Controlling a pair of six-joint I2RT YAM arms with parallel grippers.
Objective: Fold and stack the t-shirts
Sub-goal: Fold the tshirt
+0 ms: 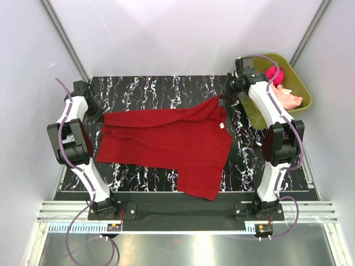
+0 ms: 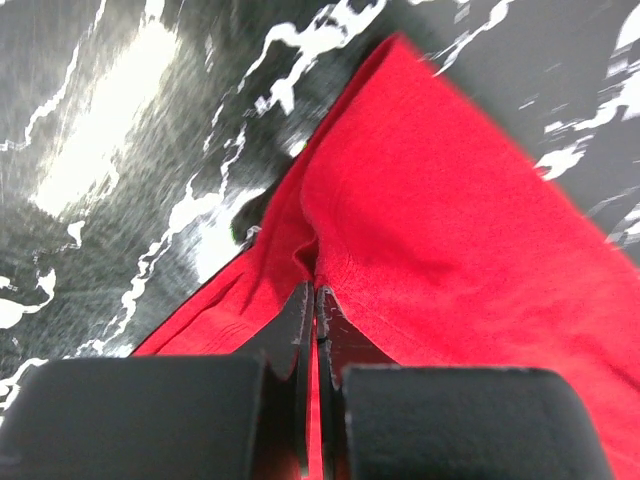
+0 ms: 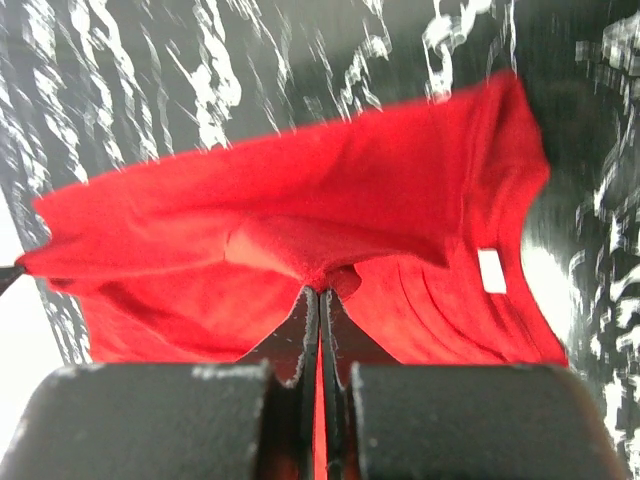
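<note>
Lying spread on the black white-streaked table (image 1: 138,88), the soft deep red cloth t-shirt (image 1: 166,144) is pinched tight at its left end by the left gripper (image 2: 315,292) and at its far right corner by the right gripper (image 3: 320,292). Bare table shows along the far side. The right arm (image 1: 266,102) partly hides the magenta-pink shirt (image 1: 273,73) and pale peach shirt (image 1: 291,101) in the olive-green plastic tub (image 1: 302,86).

We see the left arm (image 1: 91,174) and right arm (image 1: 266,102) built alike: white links, bulky black joints, a trailing purple cable (image 1: 60,83), flat black fingers (image 2: 298,330).
</note>
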